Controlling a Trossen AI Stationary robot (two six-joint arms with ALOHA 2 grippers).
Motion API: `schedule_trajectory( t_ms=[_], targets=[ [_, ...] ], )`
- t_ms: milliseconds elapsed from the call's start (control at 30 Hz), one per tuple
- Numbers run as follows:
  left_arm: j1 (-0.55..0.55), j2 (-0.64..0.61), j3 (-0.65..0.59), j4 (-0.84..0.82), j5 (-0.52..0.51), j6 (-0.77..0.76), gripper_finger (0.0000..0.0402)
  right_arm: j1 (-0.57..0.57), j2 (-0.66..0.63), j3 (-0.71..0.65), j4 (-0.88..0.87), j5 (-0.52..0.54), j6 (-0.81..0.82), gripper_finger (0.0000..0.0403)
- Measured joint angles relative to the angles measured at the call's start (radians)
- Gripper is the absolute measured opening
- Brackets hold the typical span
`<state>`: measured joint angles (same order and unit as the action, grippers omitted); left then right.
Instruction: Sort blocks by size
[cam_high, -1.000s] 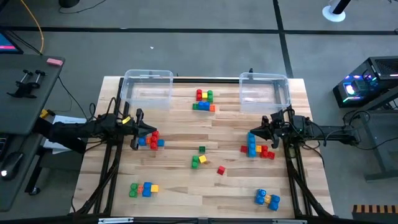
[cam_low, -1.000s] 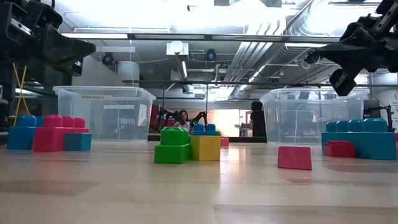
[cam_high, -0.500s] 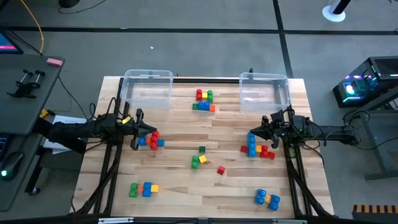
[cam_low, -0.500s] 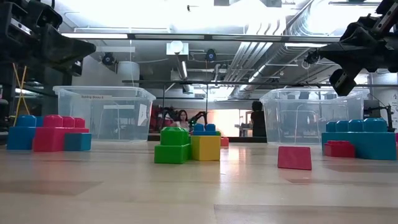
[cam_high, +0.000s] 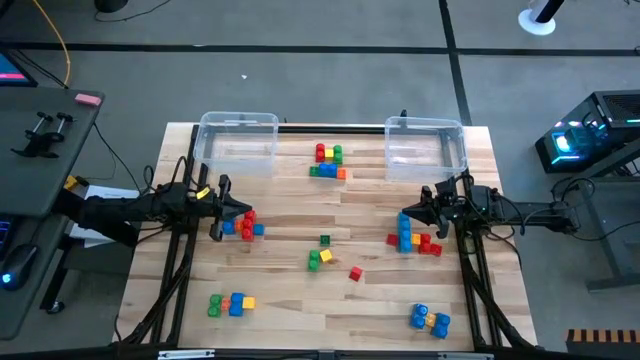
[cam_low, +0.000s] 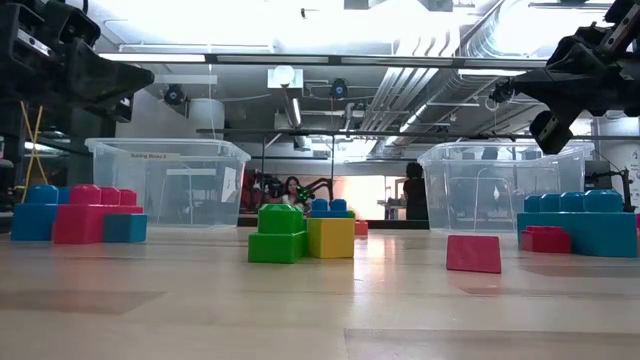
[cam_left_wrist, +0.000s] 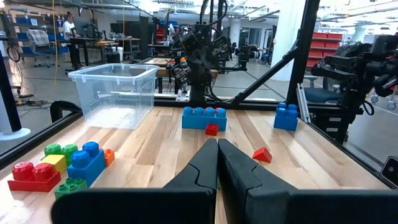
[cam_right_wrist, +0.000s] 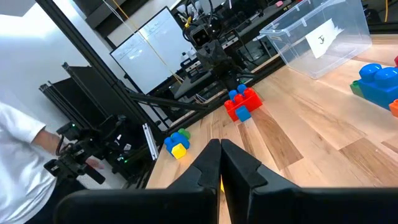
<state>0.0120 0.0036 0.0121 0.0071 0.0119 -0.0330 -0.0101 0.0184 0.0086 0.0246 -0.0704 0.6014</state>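
The blocks (cam_high: 327, 163) lie scattered in 6 clusters on the wooden surface (cam_high: 290, 290). A red-and-blue cluster (cam_high: 243, 225) sits just beside the tip of the left end effector (cam_high: 236, 212), whose fingers are pressed together and hold nothing. A blue-and-red cluster (cam_high: 410, 238) lies just beside the tip of the right end effector (cam_high: 405, 215), also closed tight and empty. Both end effectors hang above the surface, apart from the blocks, pointing toward each other across the middle. Between them, nearer the front, lie a green-and-yellow pair (cam_high: 318, 258), a tiny green cube (cam_high: 324, 240) and a red piece (cam_high: 355, 273). More clusters sit at the front left (cam_high: 231, 304), the front right (cam_high: 430, 319) and the back centre. 2 clear bins stand at the back, the left bin (cam_high: 238, 143) and the right bin (cam_high: 425, 146).
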Motion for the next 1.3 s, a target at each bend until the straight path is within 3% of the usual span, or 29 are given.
schedule_trajectory(
  t_ms=[233, 400, 467, 567, 600, 767, 900, 1100, 1167, 1300],
  targets=[
    [0.0, 0.0, 0.0, 0.019, 0.0, -0.039, 0.0, 0.0, 0.0, 0.0, 0.0, 0.0, 0.0, 0.0005],
    [0.0, 0.0, 0.0, 0.276, -0.03, -0.396, 0.0, 0.0, 0.0, 0.0, 0.0, 0.0, 0.0, 0.0005],
    [0.0, 0.0, 0.001, 0.399, -0.149, -0.493, 0.0, 0.0, 0.0, 0.0, 0.0, 0.0, 0.0, 0.0005],
    [0.002, 0.024, 0.004, 0.565, -0.415, -0.551, 0.0, 0.0, 0.0, 0.0, 0.0, 0.0, 0.0, 0.0005],
    [0.004, 0.049, 0.015, 0.587, -0.443, -0.555, 0.0, 0.0, 0.0, 0.0, 0.0, 0.0, 0.0, 0.0005],
    [0.007, 0.317, 0.191, 0.512, -0.31, -0.519, 0.0001, 0.0, 0.0, 0.0, 0.0, 0.0, 0.0, 0.0005],
    [0.008, 0.581, 0.487, 0.166, -0.26, -0.442, 0.0019, 0.0, 0.0, 0.0, 0.0, 0.0, 0.0, 0.0005],
    [-0.029, 0.927, 0.997, -0.722, -0.221, -0.561, 0.0097, 0.0, 0.0, 0.0, 0.0, 0.0, 0.0, 0.0005],
    [-0.063, 1.016, 1.077, -0.932, -0.2, -0.663, 0.0129, 0.0, 0.0, 0.0, 0.0, 0.0, 0.0, 0.0005],
    [-0.153, 1.137, 1.088, -1.118, -0.193, -0.974, 0.0182, 0.0, 0.0, 0.0, 0.0, 0.0, 0.0, 0.0005]
  ],
)
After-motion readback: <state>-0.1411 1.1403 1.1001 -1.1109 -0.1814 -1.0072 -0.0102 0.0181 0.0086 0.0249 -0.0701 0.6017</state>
